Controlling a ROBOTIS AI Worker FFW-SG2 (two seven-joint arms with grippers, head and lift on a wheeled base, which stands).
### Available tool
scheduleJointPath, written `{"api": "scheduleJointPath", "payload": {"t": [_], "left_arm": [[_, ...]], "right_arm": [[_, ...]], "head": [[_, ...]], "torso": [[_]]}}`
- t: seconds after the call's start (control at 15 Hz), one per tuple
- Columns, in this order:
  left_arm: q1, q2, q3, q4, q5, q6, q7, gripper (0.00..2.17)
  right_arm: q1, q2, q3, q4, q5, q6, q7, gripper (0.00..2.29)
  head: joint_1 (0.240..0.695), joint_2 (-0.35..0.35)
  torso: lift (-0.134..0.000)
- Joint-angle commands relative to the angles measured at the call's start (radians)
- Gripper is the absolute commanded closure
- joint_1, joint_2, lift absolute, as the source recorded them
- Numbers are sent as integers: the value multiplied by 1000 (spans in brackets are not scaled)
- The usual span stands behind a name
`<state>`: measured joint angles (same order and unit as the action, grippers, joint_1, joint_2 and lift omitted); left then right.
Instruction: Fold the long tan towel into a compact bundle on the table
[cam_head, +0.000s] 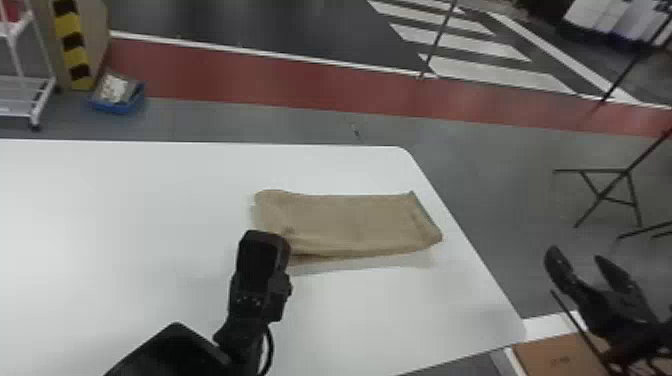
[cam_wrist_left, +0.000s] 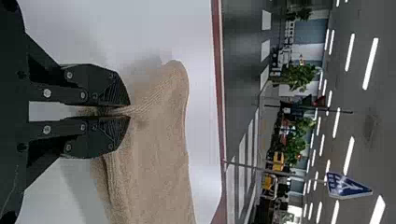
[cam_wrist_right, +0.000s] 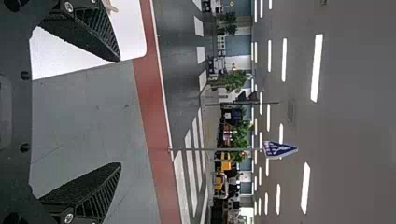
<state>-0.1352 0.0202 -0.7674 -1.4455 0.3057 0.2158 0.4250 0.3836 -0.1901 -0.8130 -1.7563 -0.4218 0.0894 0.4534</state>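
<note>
The tan towel (cam_head: 350, 220) lies as a folded rectangle near the table's right end, its near edge a little raised over a shadow. At its near left corner is my left gripper (cam_head: 272, 240). In the left wrist view the fingers of my left gripper (cam_wrist_left: 128, 111) are closed on a pinched corner of the towel (cam_wrist_left: 159, 154), creased where it enters between them. My right gripper (cam_head: 582, 257) is parked off the table's right side, fingers apart; in the right wrist view my right gripper (cam_wrist_right: 120, 112) holds nothing.
The white table (cam_head: 125, 200) extends left of the towel, and its right edge slants close past the towel. A cardboard box (cam_head: 560, 357) sits low beneath the right arm. Beyond the table are a blue tray (cam_head: 117, 105) on the floor and a white rack (cam_head: 30, 85).
</note>
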Motion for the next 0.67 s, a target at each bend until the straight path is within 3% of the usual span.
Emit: {"api": "scheduleJointPath", "payload": {"t": [0.0, 0.13, 0.4, 0.6], "left_arm": [[3, 21, 43, -38, 1, 20, 0, 1436], [9, 44, 85, -62, 6, 32, -8, 1436], [20, 138, 129, -98, 15, 29, -2, 1436], [98, 158, 229, -147, 9, 32, -20, 1436]], "right_arm": [[8, 0, 2, 0, -11, -7, 1, 83], [8, 0, 5, -5, -12, -10, -1, 83], [6, 1, 26, -20, -9, -4, -5, 83], [0, 18, 61, -25, 1, -7, -7, 83]], "head": [[695, -350], [695, -350], [695, -350], [695, -350]], "torso": [[-125], [-125], [-125], [-125]]}}
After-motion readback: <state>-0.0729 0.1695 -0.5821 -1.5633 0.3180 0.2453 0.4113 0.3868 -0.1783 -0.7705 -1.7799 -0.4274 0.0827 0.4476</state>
